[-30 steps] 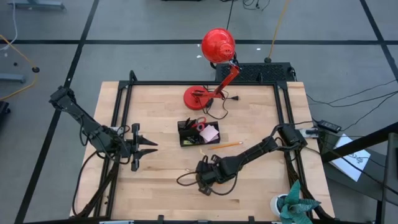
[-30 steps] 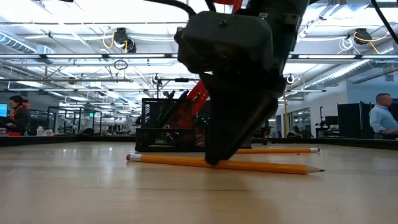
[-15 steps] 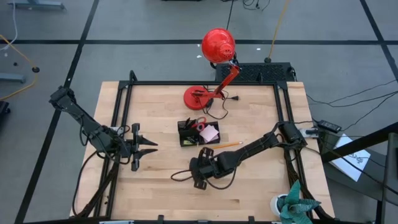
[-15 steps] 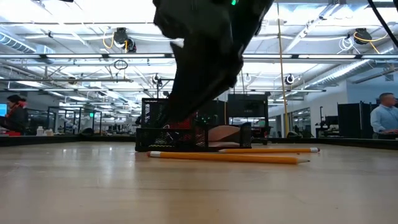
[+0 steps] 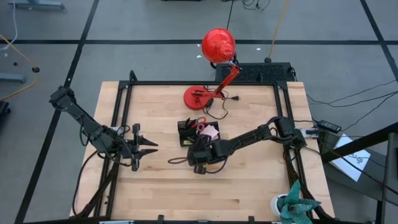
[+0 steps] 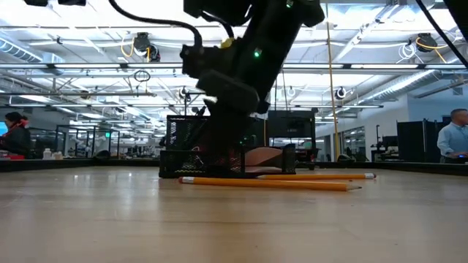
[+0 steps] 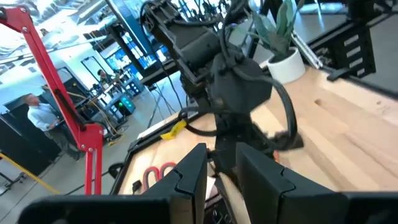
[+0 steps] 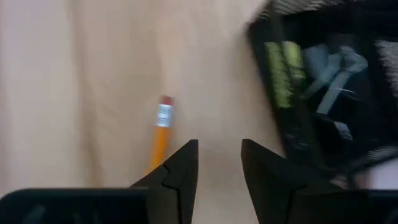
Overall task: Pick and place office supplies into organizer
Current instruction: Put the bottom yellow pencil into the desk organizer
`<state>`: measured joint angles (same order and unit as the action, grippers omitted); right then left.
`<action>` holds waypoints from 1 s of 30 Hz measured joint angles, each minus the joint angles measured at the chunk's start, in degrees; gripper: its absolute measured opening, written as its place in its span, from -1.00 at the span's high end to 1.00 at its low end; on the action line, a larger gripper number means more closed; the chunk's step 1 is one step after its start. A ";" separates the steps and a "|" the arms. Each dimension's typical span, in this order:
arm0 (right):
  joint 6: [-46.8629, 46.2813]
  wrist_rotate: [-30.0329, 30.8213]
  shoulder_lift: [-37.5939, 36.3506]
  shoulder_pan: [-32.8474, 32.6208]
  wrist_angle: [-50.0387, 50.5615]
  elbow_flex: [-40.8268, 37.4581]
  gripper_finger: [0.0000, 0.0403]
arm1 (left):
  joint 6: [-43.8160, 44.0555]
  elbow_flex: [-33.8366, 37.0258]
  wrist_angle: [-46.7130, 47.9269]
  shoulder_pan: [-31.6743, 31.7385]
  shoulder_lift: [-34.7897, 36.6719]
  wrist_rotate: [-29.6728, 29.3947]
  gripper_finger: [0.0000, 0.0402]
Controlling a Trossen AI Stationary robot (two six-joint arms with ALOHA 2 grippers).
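Note:
The black organizer (image 5: 186,134) stands mid-table, with red-handled scissors (image 5: 200,124) and a pink sticky-note pad (image 5: 209,132) in it. Two orange pencils lie flat on the table in front of it, a nearer one (image 6: 263,183) and a farther one (image 6: 316,176). My right gripper (image 5: 196,160) hovers open just on the near side of the organizer (image 8: 323,93). In its wrist view a pencil's eraser end (image 8: 163,121) lies ahead, beside one finger. My left gripper (image 5: 147,147) waits open at the table's left.
A red desk lamp stands on its round base (image 5: 198,96) at the far side, its head (image 5: 217,45) beyond the table edge. A potted plant (image 5: 292,205) sits at the near right corner. Bare wood (image 5: 161,186) lies along the near side. People show in the room behind.
My right gripper has moved from the table's near side toward the far edge, up to the organizer, and has risen off the tabletop. The nearer pencil, which lay under the gripper, has slid a little toward the organizer and now lies free on the table.

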<state>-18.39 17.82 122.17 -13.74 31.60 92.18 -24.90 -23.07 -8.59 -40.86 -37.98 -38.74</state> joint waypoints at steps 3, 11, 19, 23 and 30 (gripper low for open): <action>-0.52 -3.30 -0.01 0.24 -1.33 0.03 0.41 | 0.00 0.00 0.95 0.02 0.00 -0.28 0.54; -5.35 -7.41 -0.02 0.16 -2.82 0.04 0.37 | 0.02 0.00 1.10 0.02 0.00 -0.30 0.54; -6.47 -8.83 -0.04 0.14 -3.74 0.04 0.16 | 0.08 0.00 1.10 0.02 0.00 -0.30 0.54; -6.21 -9.00 0.42 0.14 -4.41 0.09 0.15 | 0.06 0.00 1.10 0.02 0.00 -0.30 0.54; -6.05 -10.42 3.97 0.17 -4.86 0.24 0.17 | 0.12 0.00 1.15 0.02 0.02 -0.30 0.54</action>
<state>-24.44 7.40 126.14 -13.58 26.75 92.42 -24.78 -23.07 -7.44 -40.84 -37.95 -39.05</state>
